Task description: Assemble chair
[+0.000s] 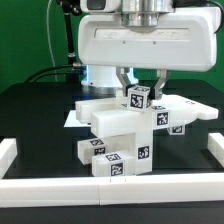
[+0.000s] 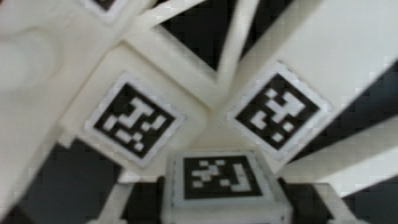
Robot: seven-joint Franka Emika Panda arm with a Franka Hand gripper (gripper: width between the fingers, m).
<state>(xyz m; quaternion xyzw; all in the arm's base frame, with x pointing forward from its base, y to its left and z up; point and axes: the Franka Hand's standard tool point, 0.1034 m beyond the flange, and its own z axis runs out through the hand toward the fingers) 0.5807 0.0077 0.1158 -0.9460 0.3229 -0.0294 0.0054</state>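
Atop the chair (image 1: 108, 128), claw (image 1: 141, 90) pinches tagged cube (image 1: 138, 100).

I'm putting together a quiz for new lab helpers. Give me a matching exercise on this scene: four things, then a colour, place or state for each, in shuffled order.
Things:
1. pincer
2. cube
3. rail
4. table

Descriptions:
A. black surface
B. plain white, along the near edge
C. shut on a part
D. white with tags, gripped

Pairs: 1-C, 2-D, 3-B, 4-A
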